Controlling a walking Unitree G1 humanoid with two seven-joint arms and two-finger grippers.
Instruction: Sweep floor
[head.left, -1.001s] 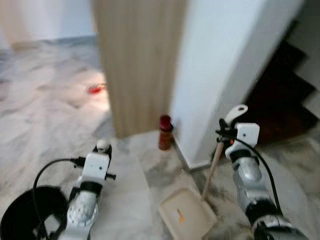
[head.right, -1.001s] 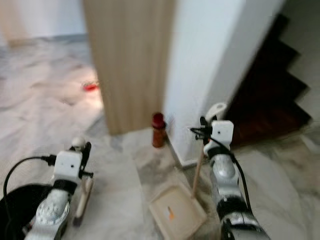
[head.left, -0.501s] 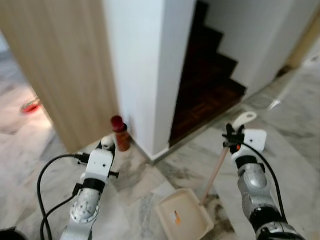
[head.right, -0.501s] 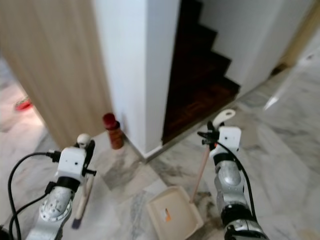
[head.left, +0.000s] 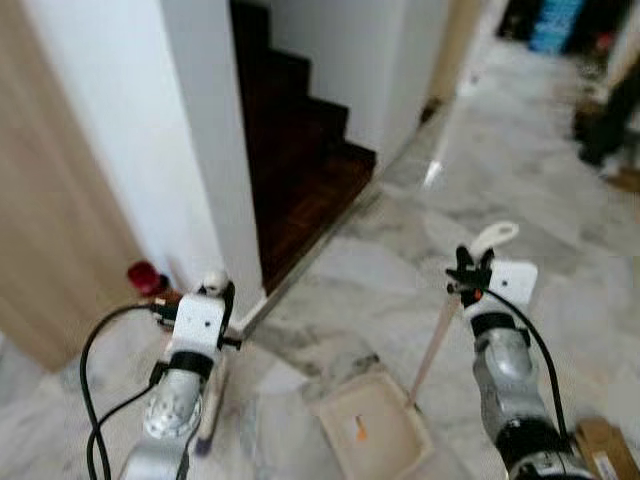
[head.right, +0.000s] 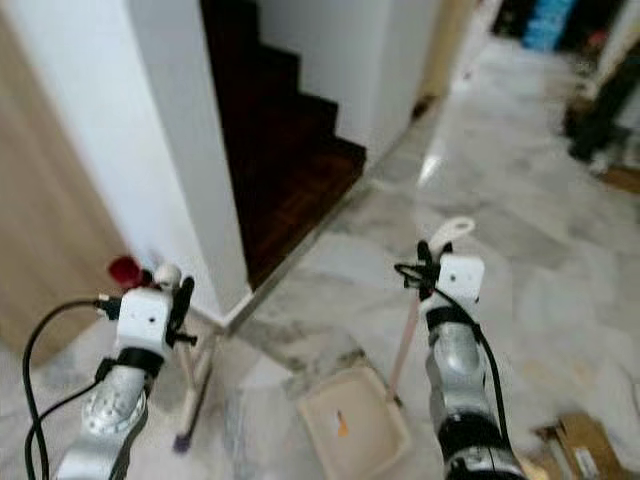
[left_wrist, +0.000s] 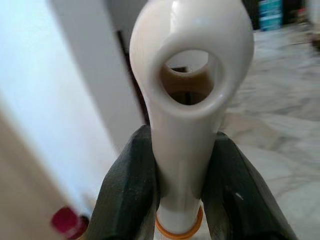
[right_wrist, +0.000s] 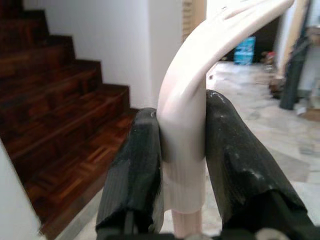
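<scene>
My left gripper is shut on the top of a cream broom handle, which has a hanging hole at its end. The stick slants down to the marble floor, and its dark bristle end rests there. My right gripper is shut on the curved cream grip of the dustpan handle. That pole runs down to the cream dustpan, which lies flat on the floor between my arms. Black fingers press the grip from both sides.
A white pillar stands ahead on the left, with dark wooden stairs behind it. A red-capped bottle sits at its foot beside a wooden panel. A cardboard box lies near my right. Marble floor stretches ahead on the right.
The camera has swung to the right, so the pillar, stairs and bottle have slid left and the hallway has come into view. Both grippers keep their hold.
</scene>
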